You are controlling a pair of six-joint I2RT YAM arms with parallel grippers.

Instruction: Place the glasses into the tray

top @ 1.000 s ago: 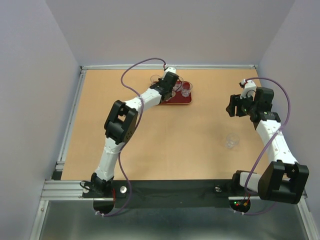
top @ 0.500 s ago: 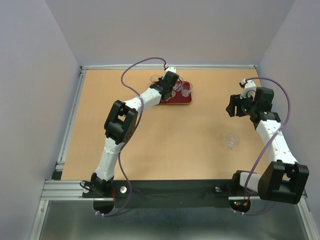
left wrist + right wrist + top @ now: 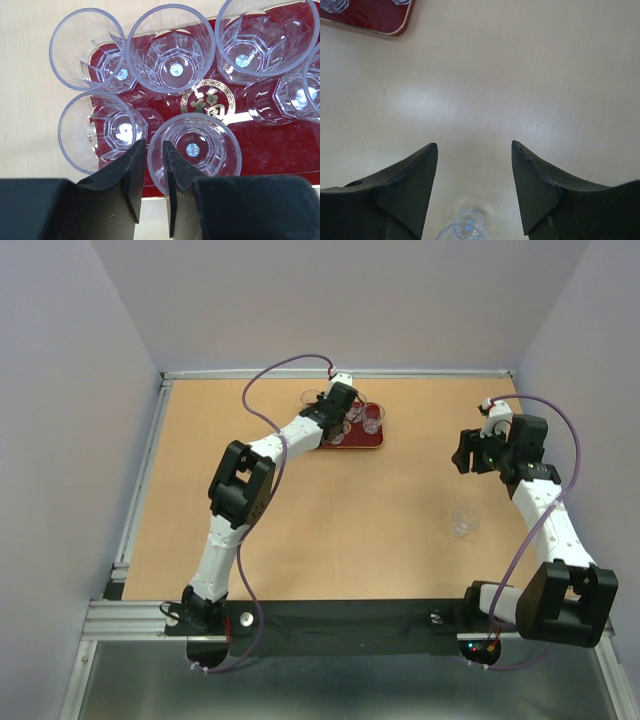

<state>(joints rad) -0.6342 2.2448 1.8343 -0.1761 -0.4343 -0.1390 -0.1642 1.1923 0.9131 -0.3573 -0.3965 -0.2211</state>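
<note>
Left gripper over dark-red tray at table's far side, jaws almost together, loose around wall of nearest glass among glasses crowding tray. Right gripper hovers at right, jaws wide apart; lone glass stands on bare table, nearer.

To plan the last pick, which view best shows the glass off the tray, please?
Top external: the glass shows whole on the table. Right wrist catches only its base and part of its rim at the frame's bottom edge; left wrist misses it.
</note>
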